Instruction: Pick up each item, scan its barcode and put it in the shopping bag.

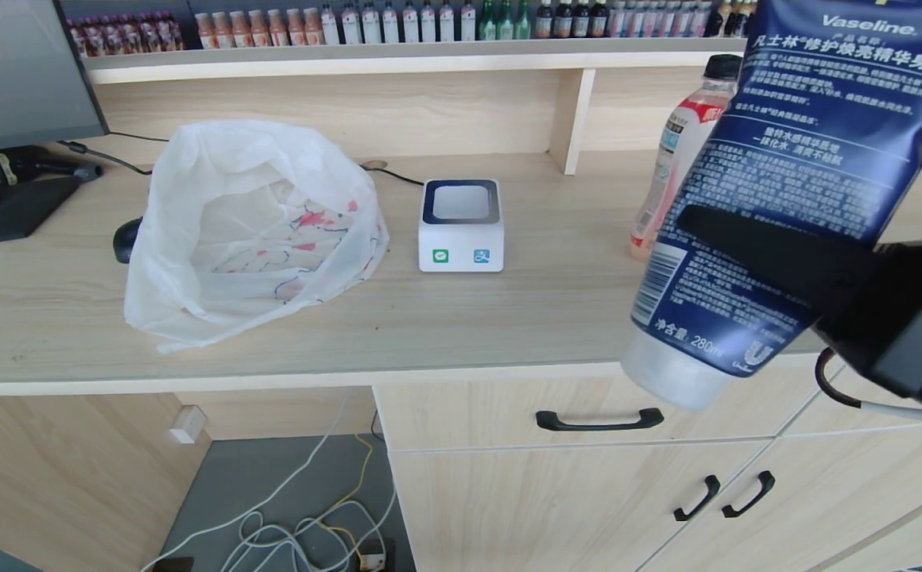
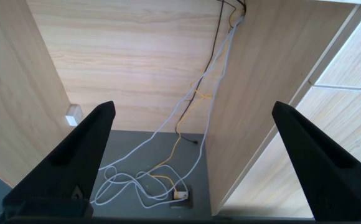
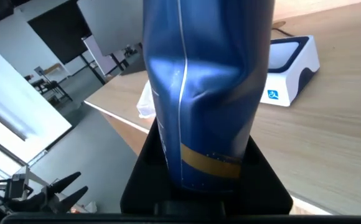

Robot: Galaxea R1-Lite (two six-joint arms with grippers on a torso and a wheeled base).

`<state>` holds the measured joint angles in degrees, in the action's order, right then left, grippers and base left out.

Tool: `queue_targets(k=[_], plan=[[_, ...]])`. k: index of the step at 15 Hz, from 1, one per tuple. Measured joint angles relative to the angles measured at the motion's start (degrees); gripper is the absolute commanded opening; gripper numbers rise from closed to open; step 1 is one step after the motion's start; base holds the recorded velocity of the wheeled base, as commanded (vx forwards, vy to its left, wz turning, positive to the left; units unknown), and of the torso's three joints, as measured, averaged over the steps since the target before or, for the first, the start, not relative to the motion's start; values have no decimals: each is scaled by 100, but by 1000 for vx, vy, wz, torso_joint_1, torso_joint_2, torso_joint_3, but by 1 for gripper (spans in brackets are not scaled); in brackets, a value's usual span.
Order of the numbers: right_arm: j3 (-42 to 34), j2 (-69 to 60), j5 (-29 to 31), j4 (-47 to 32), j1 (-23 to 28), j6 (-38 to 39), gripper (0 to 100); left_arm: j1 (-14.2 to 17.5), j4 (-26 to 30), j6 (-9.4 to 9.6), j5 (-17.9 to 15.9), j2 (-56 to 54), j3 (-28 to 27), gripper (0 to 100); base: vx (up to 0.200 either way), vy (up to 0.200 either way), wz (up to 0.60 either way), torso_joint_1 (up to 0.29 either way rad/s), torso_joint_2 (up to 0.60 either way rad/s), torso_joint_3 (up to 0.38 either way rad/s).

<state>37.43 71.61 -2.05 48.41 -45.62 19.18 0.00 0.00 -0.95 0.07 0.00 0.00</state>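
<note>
The right arm (image 1: 906,318) is raised at the desk's right front corner. Its gripper (image 1: 727,238) sits just off the front edge, both jaws pressed against the sides of a blue tube (image 1: 795,159) that tilts cap end down. From the wrist, the black fingers (image 3: 144,163) flank the tube's body. The left gripper (image 2: 193,168) hangs below the desk's front edge, pointing nearly level into the space under the desk, its two fingers (image 2: 84,155) spread wide with nothing between them.

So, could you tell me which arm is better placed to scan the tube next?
Right. The right gripper holds the tube raised by the counter, with the scanner to its left. The left gripper hangs open below the counter, over floor cables.
</note>
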Motion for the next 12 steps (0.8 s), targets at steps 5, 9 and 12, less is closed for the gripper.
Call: queue_targets(k=[5,9,12], plan=[[300,16,-35,4,28,195,0,0,0,0,0,0,0,100,0,0,0,0,0,0],[295,46,-84,134,0,235,0,0,0,0,0,0,0,100,0,0,0,0,0,0],[135,48,-224,469,-13,269,0,0,0,0,0,0,0,100,0,0,0,0,0,0]])
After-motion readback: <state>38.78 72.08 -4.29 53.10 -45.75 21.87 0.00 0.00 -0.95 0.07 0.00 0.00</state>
